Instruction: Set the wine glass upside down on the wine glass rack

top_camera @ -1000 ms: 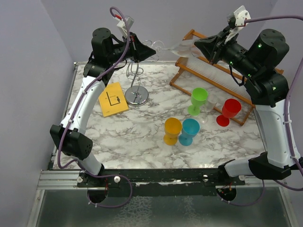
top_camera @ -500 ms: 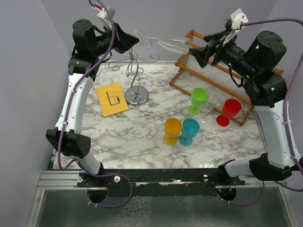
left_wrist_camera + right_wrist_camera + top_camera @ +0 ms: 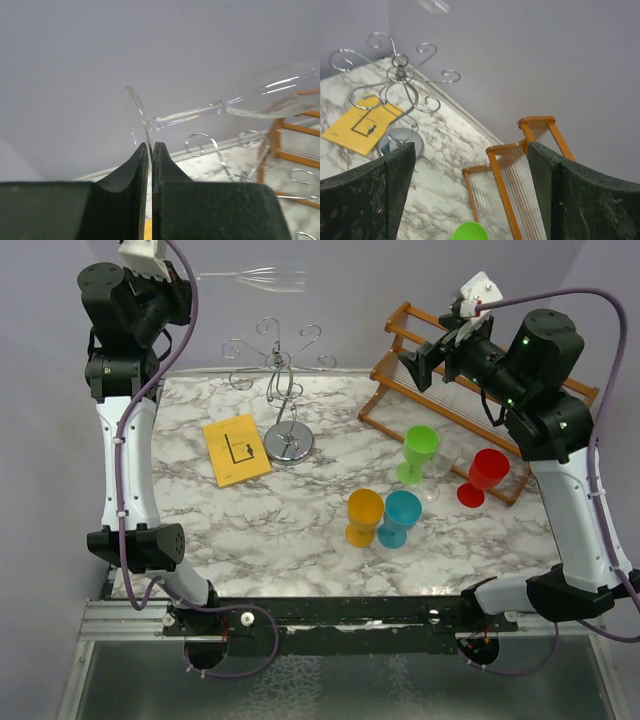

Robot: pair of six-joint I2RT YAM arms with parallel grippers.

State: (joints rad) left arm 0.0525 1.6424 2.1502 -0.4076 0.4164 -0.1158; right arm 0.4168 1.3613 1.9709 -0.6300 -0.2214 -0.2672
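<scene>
The clear, long-stemmed wine glass (image 3: 262, 277) is in the air above the shiny chrome wire rack (image 3: 279, 365), apart from the rack's curled scroll arms. It lies on its side, with the bowl pointing toward the right side of the scene. The left gripper (image 3: 188, 280) holds it by the foot: in the left wrist view the black fingers (image 3: 131, 167) are pinched on the rim of the thin round foot, and the stem and bowl (image 3: 270, 97) reach away over the scrolls. The left arm is raised high, up and to the left of the rack.

The rack stands upright on its round disc base on the white marble table (image 3: 300, 530). Just left of the base lies a flat yellow card with a black drawing (image 3: 236, 449). To the rack's right a brown wooden slatted rack (image 3: 440, 405) leans near the table's far right side. The right gripper (image 3: 425, 358) hangs over it with its jaws spread wide and nothing between them. Four plastic goblets stand in front of the rack and to its right:
- green (image 3: 420, 448)
- red (image 3: 487, 472)
- orange (image 3: 364, 515)
- blue (image 3: 402, 514)

Another clear glass (image 3: 440, 465) stands between the green and red goblets.
</scene>
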